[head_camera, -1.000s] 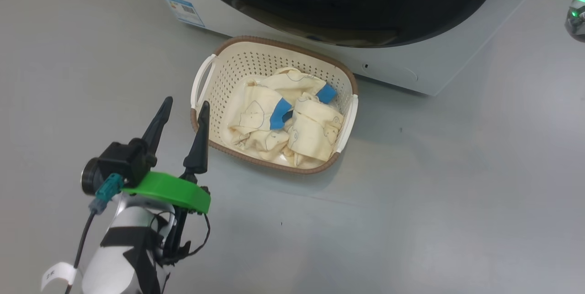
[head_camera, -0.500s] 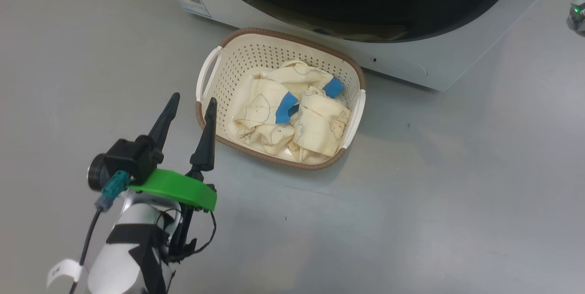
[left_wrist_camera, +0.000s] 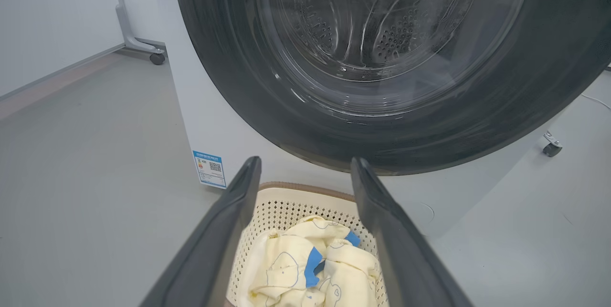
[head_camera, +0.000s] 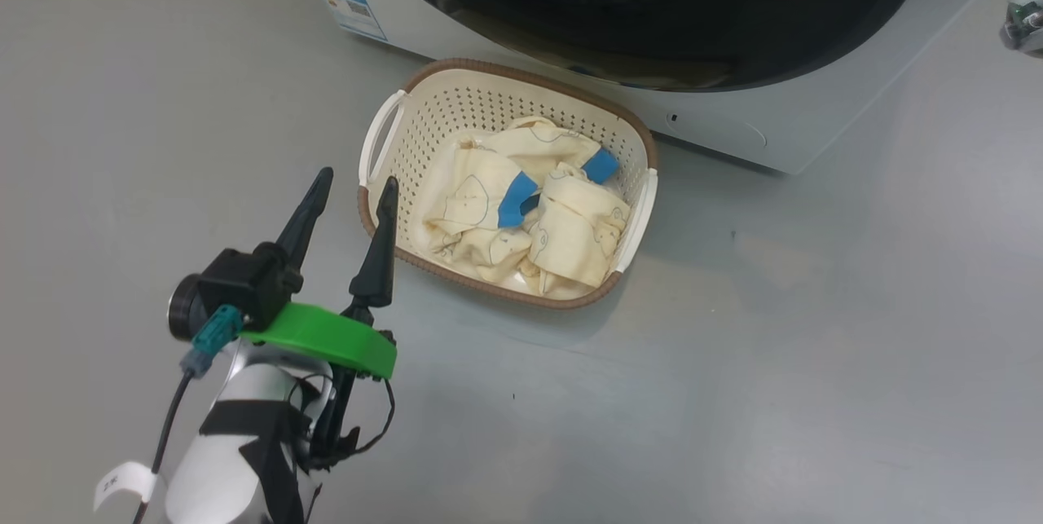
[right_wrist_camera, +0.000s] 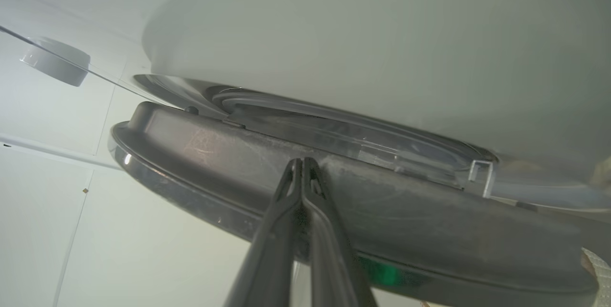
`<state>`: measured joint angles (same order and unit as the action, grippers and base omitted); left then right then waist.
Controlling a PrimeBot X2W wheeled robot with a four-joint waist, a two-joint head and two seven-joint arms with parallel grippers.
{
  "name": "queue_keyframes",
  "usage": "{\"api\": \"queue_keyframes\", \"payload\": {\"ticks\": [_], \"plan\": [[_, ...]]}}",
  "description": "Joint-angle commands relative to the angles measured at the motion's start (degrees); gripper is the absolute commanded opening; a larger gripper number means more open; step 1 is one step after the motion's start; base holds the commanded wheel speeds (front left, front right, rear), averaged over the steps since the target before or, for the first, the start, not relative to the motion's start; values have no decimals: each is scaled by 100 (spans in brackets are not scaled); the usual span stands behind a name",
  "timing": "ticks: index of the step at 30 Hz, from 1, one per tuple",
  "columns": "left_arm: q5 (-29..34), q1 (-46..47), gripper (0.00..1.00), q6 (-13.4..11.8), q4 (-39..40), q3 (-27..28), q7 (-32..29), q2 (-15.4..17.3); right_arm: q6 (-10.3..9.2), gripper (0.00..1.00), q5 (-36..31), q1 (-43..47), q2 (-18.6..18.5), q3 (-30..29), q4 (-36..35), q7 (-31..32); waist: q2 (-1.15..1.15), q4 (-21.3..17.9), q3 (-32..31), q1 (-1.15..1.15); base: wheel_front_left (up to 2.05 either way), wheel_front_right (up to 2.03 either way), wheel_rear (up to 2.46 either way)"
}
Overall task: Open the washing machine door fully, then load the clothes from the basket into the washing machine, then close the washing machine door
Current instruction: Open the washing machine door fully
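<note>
The right gripper (right_wrist_camera: 303,161) has its 2 fingers pressed together on nothing, tips at the grey inner rim of the door (right_wrist_camera: 429,211), which stands ajar just ahead with its latch hook (right_wrist_camera: 479,173) off to their right; whether the tips touch the rim I cannot tell. The left gripper (head_camera: 358,176), fingers wide apart and empty, hangs just short of the basket (head_camera: 505,72), the clothes (head_camera: 521,222) lying in it ahead of the tips. Step 1, opening the door, looks to be in hand: next the right tips need to swing the rim outward to fully open, before the left reaches for the clothes.
</note>
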<state>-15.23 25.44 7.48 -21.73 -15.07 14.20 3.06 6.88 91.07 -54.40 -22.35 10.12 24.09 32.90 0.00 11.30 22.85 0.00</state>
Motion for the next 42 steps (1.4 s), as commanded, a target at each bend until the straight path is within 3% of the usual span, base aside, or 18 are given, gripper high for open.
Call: {"api": "queue_keyframes", "payload": {"ticks": [1,42], "plan": [[-64,59,100,1,166,163,80,97,61,0,-88,38,109,124,-241,77,0,14,-18,0,0,0,0],[-101,-272,100,1,160,374,80,112,61,0,-18,912,496,346,-757,440,0,-127,-500,0,0,0,0]]}}
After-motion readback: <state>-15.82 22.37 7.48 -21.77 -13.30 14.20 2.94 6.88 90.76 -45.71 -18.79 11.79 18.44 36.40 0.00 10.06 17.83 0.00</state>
